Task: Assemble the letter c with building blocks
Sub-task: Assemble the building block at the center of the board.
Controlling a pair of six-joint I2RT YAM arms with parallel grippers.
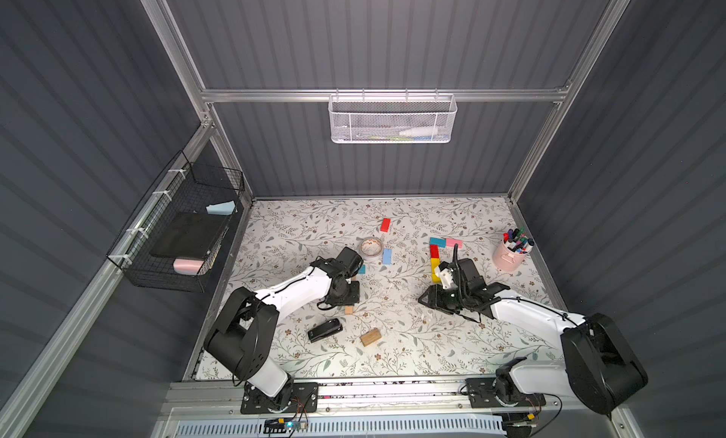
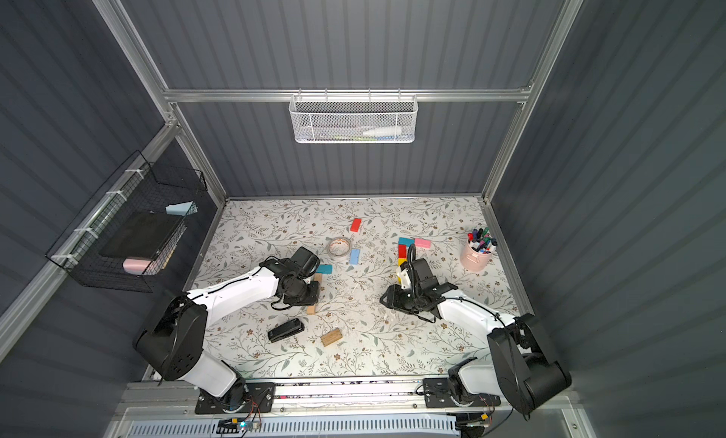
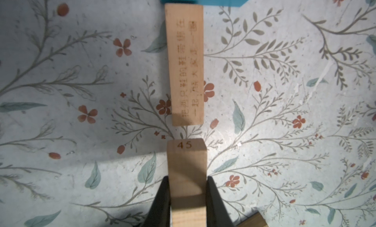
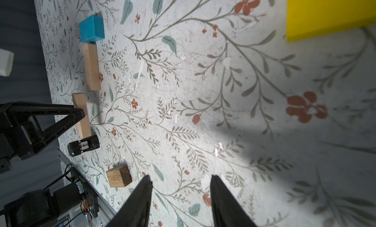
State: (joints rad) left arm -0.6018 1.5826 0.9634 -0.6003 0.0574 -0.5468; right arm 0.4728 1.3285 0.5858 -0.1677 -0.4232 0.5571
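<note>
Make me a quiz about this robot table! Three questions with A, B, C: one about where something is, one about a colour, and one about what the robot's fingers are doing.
1. Where do the pens stand?
A. in the white wall basket
B. in the black wire basket
C. in a pink cup

2. What colour is the block lying nearest the back wall?
A. red
B. tan
C. lime green

3. What are the left arm's fingers doing?
A. standing open, empty
B. pinching a tan wooden block
C. pinching the stapler

Answers:
1 C: the pens poke out of the pink cup.
2 A: in both top views the red block lies alone, farther back than every other block.
3 B: the left wrist view shows both fingers pressed against the tan wooden block's sides.
</note>
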